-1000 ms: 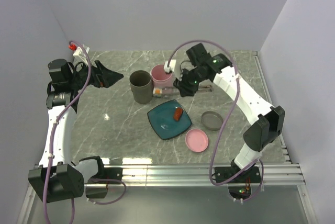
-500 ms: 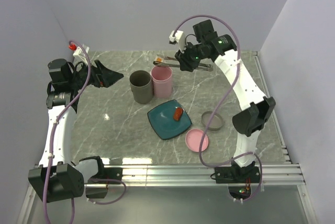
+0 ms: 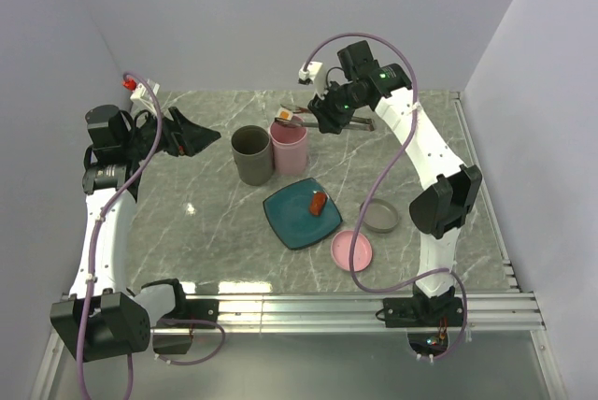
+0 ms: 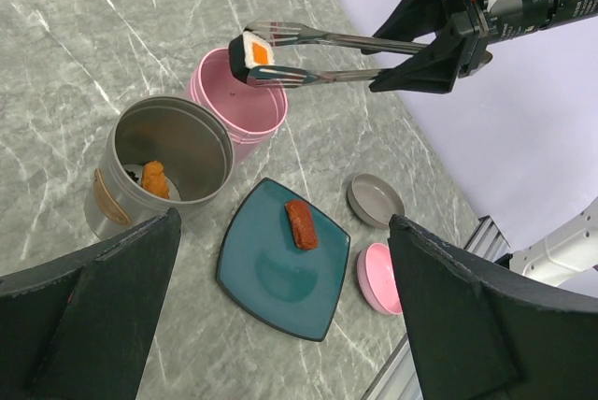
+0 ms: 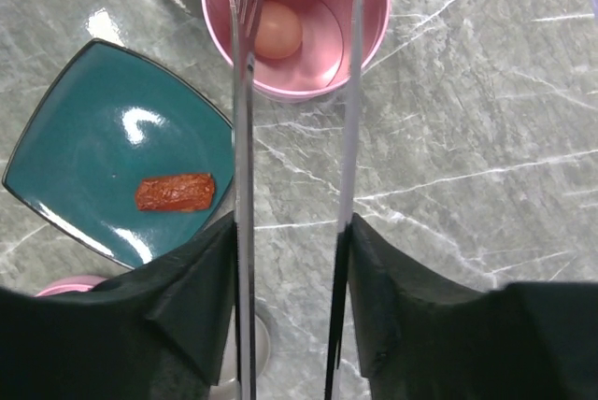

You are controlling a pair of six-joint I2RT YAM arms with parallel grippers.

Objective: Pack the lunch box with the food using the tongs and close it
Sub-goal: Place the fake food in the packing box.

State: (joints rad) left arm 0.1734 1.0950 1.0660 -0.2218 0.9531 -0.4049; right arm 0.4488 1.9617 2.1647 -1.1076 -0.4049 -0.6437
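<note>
Working inventory, far left to far right.

1. Left gripper (image 3: 199,135): parked high at the table's left side. Jaws spread fully, nothing between them.
2. Grey cup (image 3: 250,153): upright and touching the pink cup. The orange nugget (image 4: 154,178) lies inside; I cannot make out anything else in there.
3. Pink cup (image 3: 288,142): upright, with the pink egg-like ball (image 5: 277,34) resting on its floor.
4. Tongs (image 4: 355,42): held level in the air, tips over the pink cup's mouth, pinching the white-and-orange block (image 4: 255,50).
5. Right gripper (image 3: 329,118): jaws pressed on the two tong arms from outside, squeezing them onto the block.
6. Teal plate (image 3: 290,222): the sausage (image 3: 319,203) is the only bite left on it.
7. Grey lid (image 3: 378,215) and pink lid (image 3: 351,250): lying flat, just right of the plate.

Step in hand, as I read it: dropping the block into the pink cup. Next, I would ease the squeeze so the tong arms spring apart while the tips are inside the rim, then go for the sausage. Lids last.

Surface: grey-green marbled table (image 3: 215,222), aluminium rail (image 3: 308,305) along the near edge. Room: plain pale lilac walls (image 3: 280,17) on three sides.
</note>
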